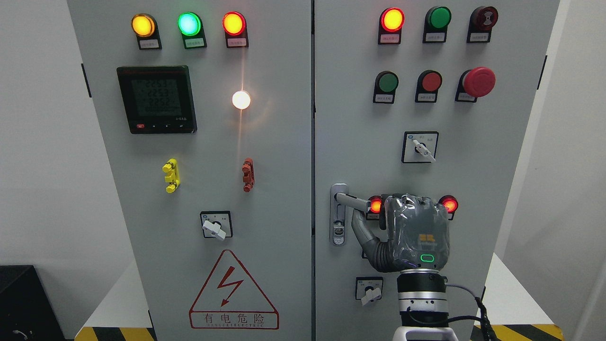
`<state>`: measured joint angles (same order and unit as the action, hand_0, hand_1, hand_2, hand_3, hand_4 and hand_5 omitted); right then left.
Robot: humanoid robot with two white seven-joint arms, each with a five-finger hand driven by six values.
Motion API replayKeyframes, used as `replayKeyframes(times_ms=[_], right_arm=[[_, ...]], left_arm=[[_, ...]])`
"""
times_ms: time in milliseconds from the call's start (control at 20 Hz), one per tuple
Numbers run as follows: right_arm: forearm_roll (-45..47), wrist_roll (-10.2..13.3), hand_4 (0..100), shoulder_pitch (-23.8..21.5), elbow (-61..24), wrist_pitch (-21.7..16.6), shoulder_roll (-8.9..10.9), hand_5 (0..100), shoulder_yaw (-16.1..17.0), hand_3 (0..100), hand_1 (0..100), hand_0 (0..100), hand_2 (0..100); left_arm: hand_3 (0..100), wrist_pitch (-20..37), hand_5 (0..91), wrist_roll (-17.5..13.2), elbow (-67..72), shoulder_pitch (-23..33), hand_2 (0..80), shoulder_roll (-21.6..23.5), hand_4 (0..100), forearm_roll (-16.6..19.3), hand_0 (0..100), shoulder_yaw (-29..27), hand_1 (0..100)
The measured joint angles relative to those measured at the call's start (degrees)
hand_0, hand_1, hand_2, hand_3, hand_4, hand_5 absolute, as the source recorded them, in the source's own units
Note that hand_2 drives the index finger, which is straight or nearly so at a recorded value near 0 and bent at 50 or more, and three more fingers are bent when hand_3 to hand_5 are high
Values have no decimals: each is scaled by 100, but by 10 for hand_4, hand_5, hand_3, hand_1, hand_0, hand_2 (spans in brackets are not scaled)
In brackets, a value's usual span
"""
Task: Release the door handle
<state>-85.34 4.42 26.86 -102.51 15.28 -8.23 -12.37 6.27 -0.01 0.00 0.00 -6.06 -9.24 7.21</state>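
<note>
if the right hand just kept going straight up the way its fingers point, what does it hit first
Probably nothing at once: the right hand is curled on the door handle, against the cabinet door. Straight up, the first thing is the rotary switch, though depth is unclear.

Warning triangle sign (233,292) reads "有电危险" (lightning bolt above); meter display (156,99) shows 2253, 2253, 2252.
</note>
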Motion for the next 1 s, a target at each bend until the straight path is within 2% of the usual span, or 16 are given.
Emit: replayKeyframes(times_ms=[401,651,851,1001], right_arm=[[5,37,1000,-150,-85,-22,0,1000,-5,1000,332,471,867],[12,189,1000,-319,-176,-86,20,1000,-2,1000,335,474,819],[20,418,1000,-537,-292,-443,37,1000,90,1000,336,475,771],[63,639,979,-755,-391,-879,43,1000,234,1000,338,476,715]], left_arm=[[0,0,0,0,0,0,0,0,0,0,120,0,556],[0,0,0,0,0,0,0,0,0,0,120,0,556],[0,0,0,0,0,0,0,0,0,0,120,0,556],[0,0,0,0,0,0,0,0,0,0,120,0,556]])
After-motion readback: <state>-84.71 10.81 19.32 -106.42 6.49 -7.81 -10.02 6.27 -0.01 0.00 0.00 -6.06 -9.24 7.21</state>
